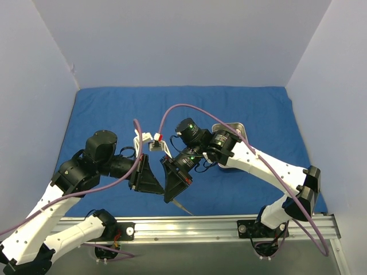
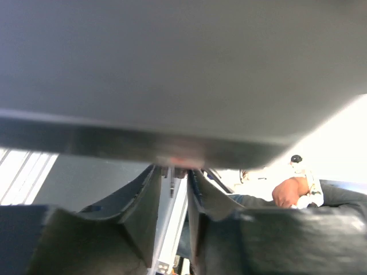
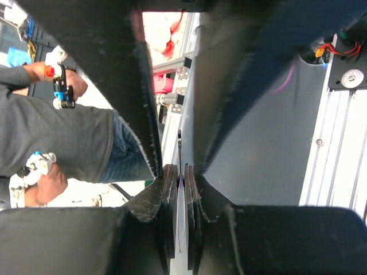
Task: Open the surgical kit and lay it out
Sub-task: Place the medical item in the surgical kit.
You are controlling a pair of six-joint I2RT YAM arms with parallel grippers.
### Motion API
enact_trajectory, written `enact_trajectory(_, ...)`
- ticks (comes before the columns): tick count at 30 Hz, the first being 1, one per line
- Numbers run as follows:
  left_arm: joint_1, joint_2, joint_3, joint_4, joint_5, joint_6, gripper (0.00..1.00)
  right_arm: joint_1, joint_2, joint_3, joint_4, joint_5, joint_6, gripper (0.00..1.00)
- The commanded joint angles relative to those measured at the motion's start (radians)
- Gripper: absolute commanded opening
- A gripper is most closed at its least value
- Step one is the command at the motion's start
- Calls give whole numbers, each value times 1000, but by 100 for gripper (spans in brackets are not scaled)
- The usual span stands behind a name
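Note:
The deep-blue drape [image 1: 114,109] lies spread flat over the table. A shiny steel tray [image 1: 238,127] rests on it at the right, partly hidden by my right arm. My right gripper [image 1: 170,197] hangs above the drape's near edge, shut on a thin silver instrument [image 1: 184,208] whose tip pokes out toward the rail. In the right wrist view the right gripper [image 3: 182,172] pinches the flat blade of the instrument [image 3: 182,220]. My left gripper [image 1: 160,188] sits close beside it; in the left wrist view the left gripper [image 2: 172,172] has a narrow gap, with a thin metal end [image 2: 170,186] between the jaws, untouched.
An aluminium rail [image 1: 229,227] runs along the near edge under both grippers. Pale walls enclose the table at the back and both sides. Purple cables [image 1: 172,112] loop over both arms. A person [image 3: 63,137] stands beyond the near edge in the wrist views.

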Motion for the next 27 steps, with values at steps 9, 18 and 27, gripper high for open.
enact_trajectory(9,-10,-43,67,-73,-184,76,2,-22,-65,-31,14,189,75,43)
enact_trajectory(18,-12,-93,141,-29,-700,279,2,-296,-133,-77,-51,582,508,65)
enact_trajectory(27,-10,-97,101,156,-870,581,2,-286,32,258,-85,854,1055,64)
